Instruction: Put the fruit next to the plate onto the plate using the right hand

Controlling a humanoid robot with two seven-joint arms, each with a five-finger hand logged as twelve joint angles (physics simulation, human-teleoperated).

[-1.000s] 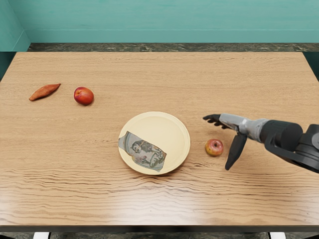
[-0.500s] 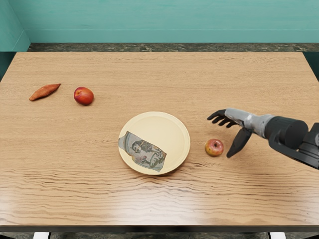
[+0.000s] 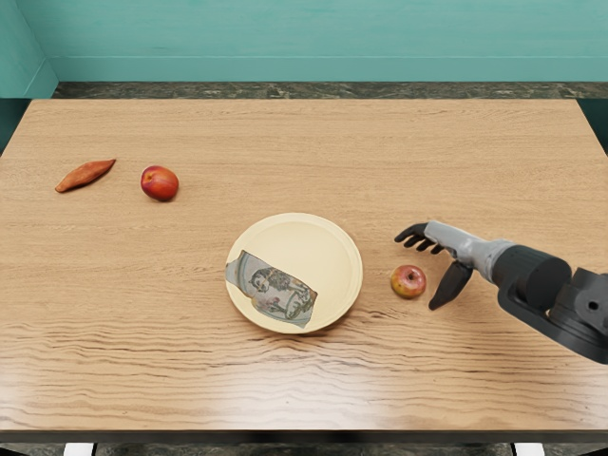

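**Ana:** Which step was it on?

**Ben:** The reach, I'd say, just short of the grasp. The right hand [image 3: 445, 253] was spread wide and held nothing. Its fingers [image 3: 414, 236] reached out past the small apple [image 3: 408, 281] at about its 1 o'clock, and the thumb [image 3: 448, 286] hung down just beside it at 3 o'clock. I could see no contact.

**Ana:** And the apple itself?

**Ben:** It sat on the table [image 3: 304, 142] at 3 o'clock of the plate [image 3: 309, 242], near the rim but apart from it. It wasn't on the plate yet.

**Ana:** What did the next move call for?

**Ben:** In my judgement, the palm needed to settle lower over the apple, the fingers and thumb to close round it, then a lift and a short carry towards 9 o'clock, high enough to clear the rim.

**Ana:** Was there room for that?

**Ben:** Plenty. Bare wood lay all round the apple, and the table's near edge at 6 o'clock and its right edge at 3 o'clock were well off. The red fruit [image 3: 159, 182] and the sweet potato [image 3: 85, 175] lay well away at the plate's 10 o'clock. The one risk I saw was the thumb nudging the round apple into a roll. The left arm wasn't in view.
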